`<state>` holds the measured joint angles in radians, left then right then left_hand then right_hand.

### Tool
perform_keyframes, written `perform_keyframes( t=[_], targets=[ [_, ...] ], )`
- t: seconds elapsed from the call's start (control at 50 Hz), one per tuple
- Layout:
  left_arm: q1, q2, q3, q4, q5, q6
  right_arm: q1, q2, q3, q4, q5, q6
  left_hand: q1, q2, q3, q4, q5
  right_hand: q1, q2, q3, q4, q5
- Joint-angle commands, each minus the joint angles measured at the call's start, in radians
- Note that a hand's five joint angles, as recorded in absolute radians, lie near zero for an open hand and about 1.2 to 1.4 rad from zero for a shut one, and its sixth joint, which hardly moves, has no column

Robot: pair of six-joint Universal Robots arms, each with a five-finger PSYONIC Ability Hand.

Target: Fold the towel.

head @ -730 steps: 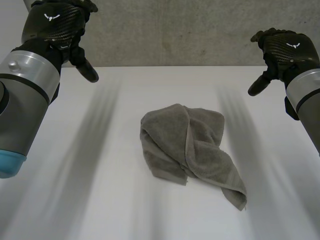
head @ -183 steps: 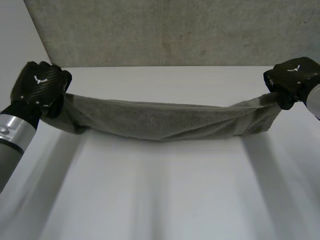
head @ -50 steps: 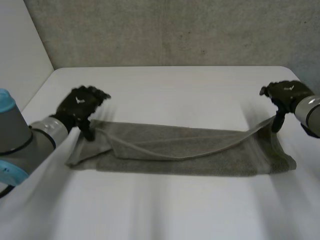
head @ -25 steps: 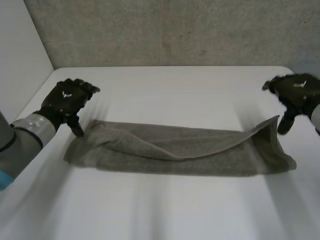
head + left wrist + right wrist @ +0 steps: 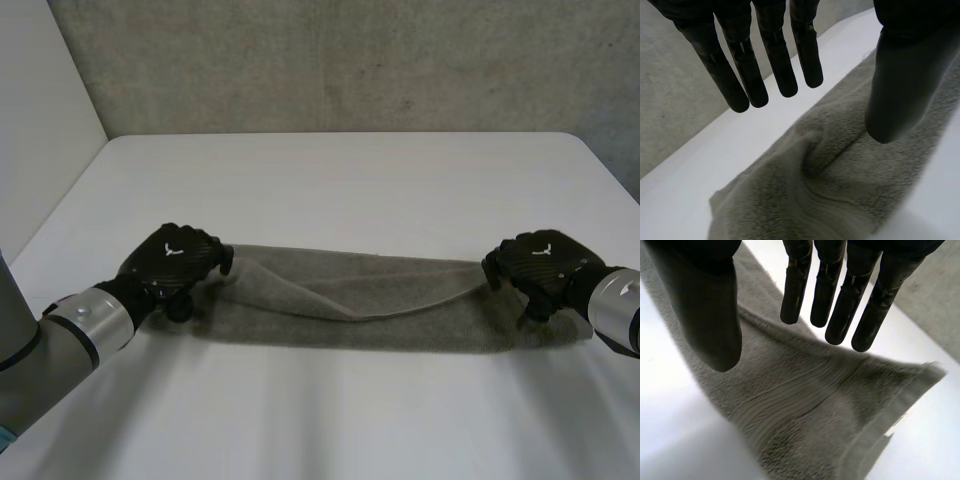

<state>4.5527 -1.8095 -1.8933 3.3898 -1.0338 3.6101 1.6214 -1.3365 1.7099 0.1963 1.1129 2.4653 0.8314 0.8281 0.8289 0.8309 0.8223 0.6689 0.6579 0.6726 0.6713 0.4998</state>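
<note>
Head view: left robot hand (image 5: 172, 262), right robot hand (image 5: 540, 268), both unclenched, at towel (image 5: 400, 320) ends.

White table (image 5: 360, 190), matte, far corners rounded. Rough grey concrete wall (image 5: 350, 60) right behind the table's far edge, speckled and faintly stained. Plain white panel (image 5: 40, 110) off the far-left corner, slanting along the table's left edge. Darker grey strip (image 5: 618, 150) past the far-right corner, floor or wall, cannot tell. Soft even light, blurry shadows on the table. Same concrete and white surface in both wrist views.
</note>
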Motion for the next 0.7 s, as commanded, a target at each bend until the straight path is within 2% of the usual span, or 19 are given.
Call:
perform_keyframes(
  t=[0.02,0.24,0.4,0.56,0.6,0.7],
  targets=[
    [-0.003,-0.039,0.034,-0.056,0.017,0.004,0.005,0.096,-0.059,0.049,0.007,-0.017,-0.072,-0.068,-0.069,-0.071,-0.237,0.018,0.029,0.014,0.016,0.013],
    [-0.037,-0.228,0.184,-0.069,0.001,0.022,0.051,0.29,-0.222,0.057,0.022,-0.009,-0.089,-0.086,-0.087,-0.089,-0.255,-0.008,0.003,-0.012,-0.011,-0.014],
    [-0.047,-0.329,0.323,-0.064,-0.025,0.032,0.086,0.358,-0.374,0.054,0.048,0.037,-0.119,-0.115,-0.116,-0.118,-0.284,-0.229,-0.218,-0.232,-0.231,-0.234],
    [-0.052,-0.452,0.497,-0.059,-0.16,0.032,0.123,0.451,-0.509,0.051,0.081,0.103,-0.122,-0.118,-0.119,-0.121,-0.287,-0.414,-0.403,-0.417,-0.416,-0.419],
    [-0.052,-0.497,0.557,-0.055,-0.215,0.035,0.133,0.485,-0.548,0.051,0.114,0.106,-0.125,-0.121,-0.122,-0.124,-0.29,-0.422,-0.411,-0.426,-0.425,-0.428],
    [-0.049,-0.533,0.612,-0.053,-0.275,0.033,0.149,0.516,-0.579,0.048,0.177,0.11,-0.125,-0.121,-0.122,-0.124,-0.29,-0.422,-0.411,-0.426,-0.425,-0.428]
  ],
)
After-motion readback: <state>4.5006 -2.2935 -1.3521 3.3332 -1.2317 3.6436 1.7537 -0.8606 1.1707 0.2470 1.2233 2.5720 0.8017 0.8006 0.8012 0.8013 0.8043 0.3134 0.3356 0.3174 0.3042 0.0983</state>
